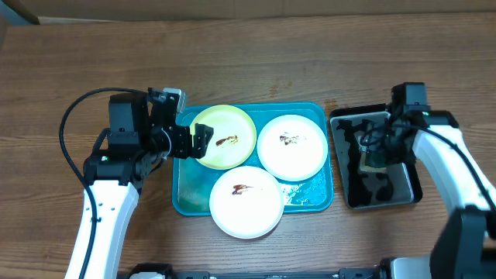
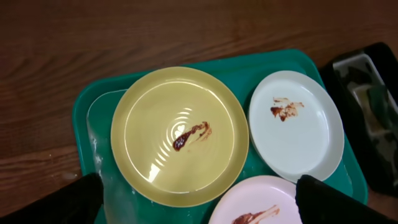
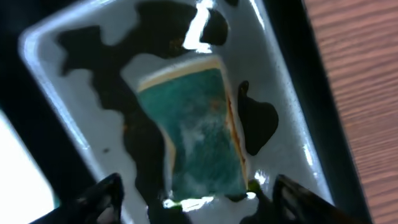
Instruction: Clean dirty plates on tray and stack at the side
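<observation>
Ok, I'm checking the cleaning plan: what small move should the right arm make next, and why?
Probably lower the right end effector and close it on the sponge. Its fingers stand open on either side of the sponge in the black tray, and the yellow plate and both white plates show brown smears.

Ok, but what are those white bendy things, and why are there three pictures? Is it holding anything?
Those are two robot arms, each ending in a two-finger gripper. One picture looks down from above the table. The other two come from small cameras on the wrists.

On the table sits a blue tray with three plates: a yellow plate, a white plate at the back and a white plate in front. Each has a brown smear. Beside it a black tray holds a green sponge.

The left gripper is open at the yellow plate's edge. The right gripper is open above the sponge. Neither holds anything.
</observation>
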Robot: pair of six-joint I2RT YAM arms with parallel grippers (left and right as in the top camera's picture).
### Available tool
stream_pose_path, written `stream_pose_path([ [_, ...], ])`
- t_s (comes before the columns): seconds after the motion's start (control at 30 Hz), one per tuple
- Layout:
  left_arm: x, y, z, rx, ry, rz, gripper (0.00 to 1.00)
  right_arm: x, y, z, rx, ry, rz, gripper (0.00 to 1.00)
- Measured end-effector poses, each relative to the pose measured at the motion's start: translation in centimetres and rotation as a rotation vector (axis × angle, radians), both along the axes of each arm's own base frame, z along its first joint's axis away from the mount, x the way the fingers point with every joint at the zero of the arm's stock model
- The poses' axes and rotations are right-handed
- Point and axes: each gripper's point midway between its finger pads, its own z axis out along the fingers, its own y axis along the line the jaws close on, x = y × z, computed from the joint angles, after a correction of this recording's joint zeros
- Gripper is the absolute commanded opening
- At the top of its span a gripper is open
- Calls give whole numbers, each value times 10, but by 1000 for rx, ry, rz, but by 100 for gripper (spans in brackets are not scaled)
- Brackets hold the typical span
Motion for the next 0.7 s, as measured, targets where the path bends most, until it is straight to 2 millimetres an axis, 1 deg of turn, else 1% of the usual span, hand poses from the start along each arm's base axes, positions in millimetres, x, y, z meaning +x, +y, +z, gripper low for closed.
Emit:
stream_pose_path([
  [0.03,1,0,1,1,-6,-2,100,-1,0,-8,-1,24,1,71],
  [0.13,2,0,1,2,-11,-2,100,-2,0,-23,1,68,-1,64],
  [0.27,2,0,2,2,-11,-2,100,0,0,-34,2,85,0,61],
  [0.33,2,0,1,2,-11,-2,100,2,0,-36,3,86,0,59],
  [0.43,2,0,1,2,-11,-2,100,3,0,-38,6,84,1,58],
  [0.5,2,0,2,2,-11,-2,100,5,0,-38,6,76,2,51],
  [0.57,2,0,1,3,-11,-4,100,8,0,-38,5,65,2,49],
  [0.6,2,0,1,3,-12,-4,100,10,0,-37,5,56,1,47],
  [0.7,2,0,1,3,-12,-4,100,11,0,-38,4,49,7,34],
])
